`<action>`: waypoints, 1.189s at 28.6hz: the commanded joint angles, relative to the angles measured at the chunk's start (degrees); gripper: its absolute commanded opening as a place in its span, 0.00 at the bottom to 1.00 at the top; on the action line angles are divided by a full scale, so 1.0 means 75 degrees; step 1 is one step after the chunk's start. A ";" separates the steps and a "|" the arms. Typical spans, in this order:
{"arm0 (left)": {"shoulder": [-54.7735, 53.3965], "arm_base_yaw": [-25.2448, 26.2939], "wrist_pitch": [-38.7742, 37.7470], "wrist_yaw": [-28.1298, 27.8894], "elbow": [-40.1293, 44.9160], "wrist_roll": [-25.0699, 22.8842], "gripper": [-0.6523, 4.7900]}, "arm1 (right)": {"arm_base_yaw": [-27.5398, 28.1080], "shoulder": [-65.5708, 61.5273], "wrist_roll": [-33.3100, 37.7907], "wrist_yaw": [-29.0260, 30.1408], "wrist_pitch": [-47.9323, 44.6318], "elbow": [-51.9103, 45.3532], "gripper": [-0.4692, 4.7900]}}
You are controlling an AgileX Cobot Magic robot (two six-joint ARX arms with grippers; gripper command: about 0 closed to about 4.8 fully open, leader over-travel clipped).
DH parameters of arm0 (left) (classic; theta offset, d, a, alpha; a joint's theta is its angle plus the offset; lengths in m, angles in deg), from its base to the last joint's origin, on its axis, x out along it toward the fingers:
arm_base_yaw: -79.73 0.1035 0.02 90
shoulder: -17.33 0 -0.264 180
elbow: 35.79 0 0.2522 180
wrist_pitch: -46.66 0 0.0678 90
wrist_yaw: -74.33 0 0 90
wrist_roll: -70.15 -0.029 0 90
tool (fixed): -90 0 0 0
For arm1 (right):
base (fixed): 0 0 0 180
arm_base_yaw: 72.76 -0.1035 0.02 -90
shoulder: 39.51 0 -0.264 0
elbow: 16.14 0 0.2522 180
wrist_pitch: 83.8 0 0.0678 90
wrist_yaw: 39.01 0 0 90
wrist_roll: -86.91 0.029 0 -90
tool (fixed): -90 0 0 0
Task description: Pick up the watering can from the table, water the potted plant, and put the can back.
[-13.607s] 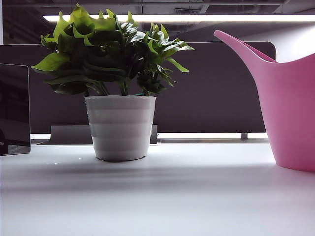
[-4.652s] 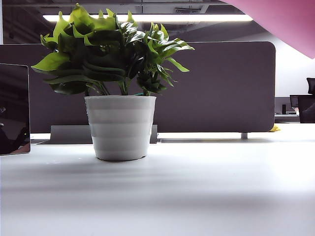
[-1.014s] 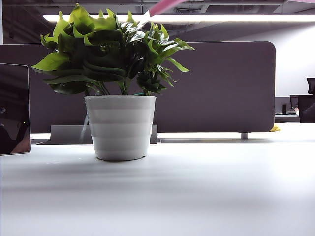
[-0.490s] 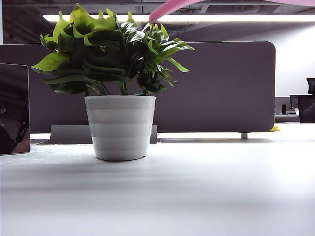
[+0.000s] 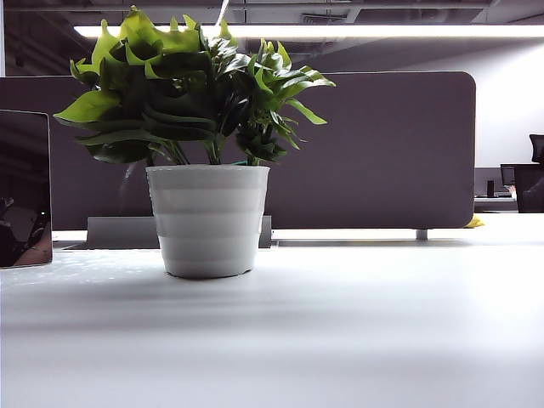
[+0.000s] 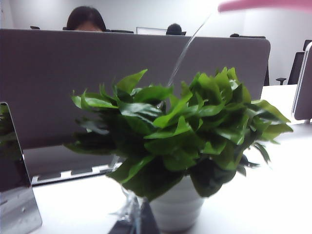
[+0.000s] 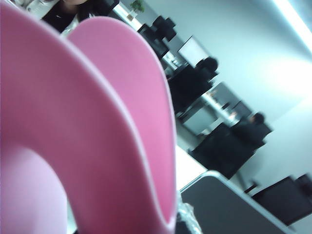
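White table (image 5: pixel 357 340) bears the potted plant (image 5: pixel 200 136) — pink watering can (image 7: pixel 87 146) fills right gripper's camera, grip unseen; left gripper closed, empty.

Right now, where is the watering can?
The watering can is aloft, filling the right wrist view; the left wrist view shows its spout above the potted plant, pouring. The exterior view misses it.

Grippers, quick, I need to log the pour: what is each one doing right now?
Left gripper: closed, empty; its camera faces the potted plant.
Right gripper: fingers hidden behind the watering can; grip cannot be told.
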 commanded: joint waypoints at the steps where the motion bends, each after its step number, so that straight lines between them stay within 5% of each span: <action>1: -0.0009 0.0023 0.0023 0.0032 0.0108 -0.0038 0.11 | 0.0221 0.0096 0.0793 0.0268 -0.0096 0.0085 0.08; 15: -0.0009 0.0023 0.0020 0.0032 0.1029 -0.0038 0.11 | 0.1166 0.0184 0.2454 0.1580 0.0443 -0.0300 0.08; 28: -0.0006 0.0052 -0.0119 0.0032 0.1725 -0.0038 0.11 | 0.2028 0.0484 0.3570 0.2457 -0.0152 -0.1212 0.08; 34: -0.0006 0.0624 -0.0122 0.0035 0.1973 -0.0038 0.11 | 0.2503 0.0769 0.4130 0.2850 -0.0997 -0.2052 0.08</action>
